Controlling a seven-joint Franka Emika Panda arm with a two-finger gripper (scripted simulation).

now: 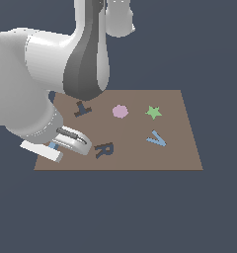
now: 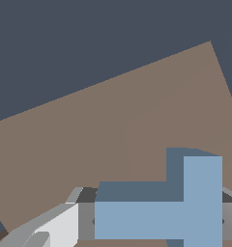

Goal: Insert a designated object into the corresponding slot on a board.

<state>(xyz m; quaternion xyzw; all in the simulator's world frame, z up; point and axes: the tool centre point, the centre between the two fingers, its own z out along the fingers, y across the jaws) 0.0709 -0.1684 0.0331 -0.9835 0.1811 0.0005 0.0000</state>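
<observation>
A white Franka Panda arm (image 1: pixel 46 74) fills the exterior view's left, bending low over the near left corner of a flat brown rectangular board (image 1: pixel 179 148). Its gripper (image 1: pixel 52 145) sits at that corner, the fingers closed against a small light-blue T-shaped block (image 2: pixel 185 212); in the wrist view the block lies between the grey pads (image 2: pixel 86 221), pinched on both sides, while in the exterior view only a sliver of blue shows. On the board lie a dark R-shaped recess (image 1: pixel 104 149) just beside the gripper, a dark grey T-shaped slot (image 1: pixel 82 109) farther back near the arm, a light-blue V-shaped piece (image 1: pixel 156 139), a pink round piece (image 1: pixel 120 111) and a green star (image 1: pixel 153 112).
</observation>
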